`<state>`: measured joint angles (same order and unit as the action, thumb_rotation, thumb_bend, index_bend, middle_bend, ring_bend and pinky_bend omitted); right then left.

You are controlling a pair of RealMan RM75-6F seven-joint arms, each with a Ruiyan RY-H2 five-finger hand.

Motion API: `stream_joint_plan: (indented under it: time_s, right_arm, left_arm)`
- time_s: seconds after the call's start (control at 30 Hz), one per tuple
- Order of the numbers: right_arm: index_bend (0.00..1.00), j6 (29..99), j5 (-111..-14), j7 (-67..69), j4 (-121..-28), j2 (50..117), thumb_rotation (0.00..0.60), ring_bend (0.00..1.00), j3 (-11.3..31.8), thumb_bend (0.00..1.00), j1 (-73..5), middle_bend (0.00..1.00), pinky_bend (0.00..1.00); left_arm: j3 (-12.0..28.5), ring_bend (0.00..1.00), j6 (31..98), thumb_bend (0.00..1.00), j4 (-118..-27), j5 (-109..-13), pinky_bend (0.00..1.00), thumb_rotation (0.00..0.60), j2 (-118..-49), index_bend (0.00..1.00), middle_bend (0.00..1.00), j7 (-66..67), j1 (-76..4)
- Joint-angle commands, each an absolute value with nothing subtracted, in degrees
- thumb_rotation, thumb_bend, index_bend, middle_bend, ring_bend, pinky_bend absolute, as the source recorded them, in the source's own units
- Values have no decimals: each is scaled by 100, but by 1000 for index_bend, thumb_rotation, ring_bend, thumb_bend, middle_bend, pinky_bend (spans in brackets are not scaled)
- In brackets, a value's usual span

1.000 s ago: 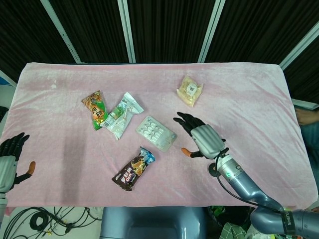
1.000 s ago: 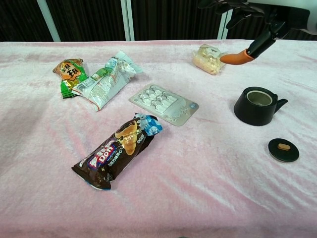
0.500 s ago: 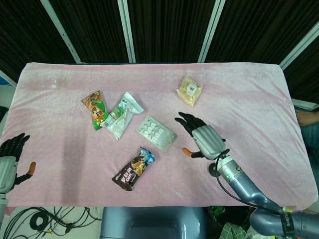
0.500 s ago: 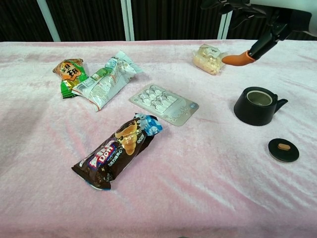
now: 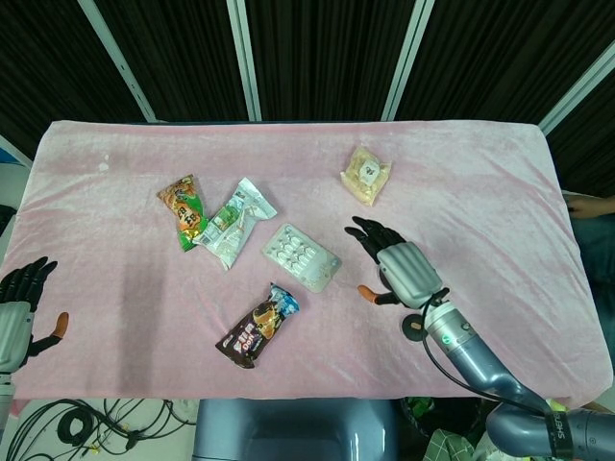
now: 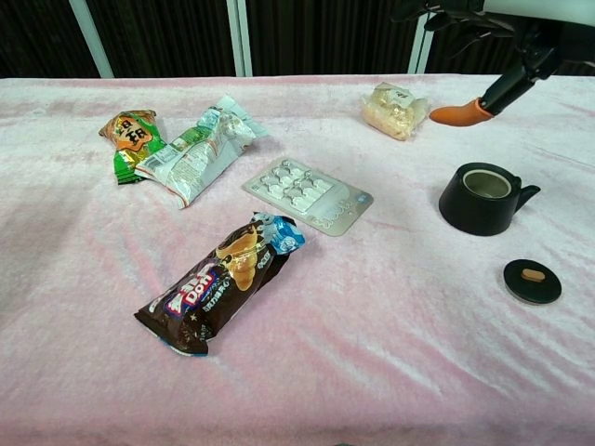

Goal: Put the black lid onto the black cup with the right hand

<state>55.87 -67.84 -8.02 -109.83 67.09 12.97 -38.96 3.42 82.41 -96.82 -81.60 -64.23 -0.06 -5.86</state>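
The black cup [image 6: 482, 197] stands upright at the right of the pink cloth, its small handle pointing right. In front of it the black lid [image 6: 532, 281] lies flat with a brown knob on top. My right hand [image 6: 493, 42] hovers above the cup, fingers spread and holding nothing, its orange thumb tip above the cup's rim. In the head view the right hand [image 5: 404, 271] hides the cup, and most of the lid [image 5: 413, 327] shows beside the wrist. My left hand [image 5: 14, 307] hovers at the table's left front corner, holding nothing.
A blister pack [image 6: 307, 195] lies left of the cup, with a brown snack bar [image 6: 221, 283] in front of it. A white and green packet [image 6: 197, 149] and an orange packet [image 6: 130, 135] lie at the left. A pale bun bag [image 6: 392, 109] sits behind the cup.
My right hand has drifted slightly to the right above the cup, still holding nothing. Cup, lid and left hand have not moved.
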Motion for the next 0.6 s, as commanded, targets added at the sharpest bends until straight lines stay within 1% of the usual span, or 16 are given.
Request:
stream_joint_plan:
  time_s: [0.03, 0.17, 0.3, 0.37, 0.43, 0.6]
  right_arm:
    - [103, 5719, -6658, -1020, -11112, 6644, 600, 39, 1176, 219, -3789, 0, 157]
    - [103, 5978, -6505, -1259, -11432, 6500, 600, 38, 940, 217, -3531, 0, 157]
    - [103, 6280, -6603, -1311, -11686, 6404, 600, 38, 662, 217, -3206, 0, 157]
    - [104, 6542, -6808, -1408, -11766, 6393, 600, 38, 387, 217, -2933, 0, 157]
    - [115, 6770, -6944, -1509, -11737, 6470, 600, 39, 226, 217, -2745, 0, 157]
    - [181, 7444, -7121, -1909, -11381, 7044, 600, 38, -82, 217, -2248, 0, 157]
  left_arm:
    - [343, 0, 8243, 440, -9683, -8154, 49, 600, -6416, 77, 20, -14, -582]
    - [343, 0, 8233, 440, -9685, -8147, 49, 600, -6409, 77, 20, -25, -584]
    - [330, 0, 8225, 440, -9685, -8167, 49, 600, -6409, 77, 20, -10, -588]
    - [327, 0, 8225, 440, -9684, -8171, 49, 600, -6415, 77, 20, 5, -589]
    - [329, 0, 8226, 440, -9684, -8169, 50, 600, -6419, 77, 20, 11, -591]
    - [330, 0, 8219, 440, -9682, -8165, 50, 600, -6425, 77, 20, 30, -596]
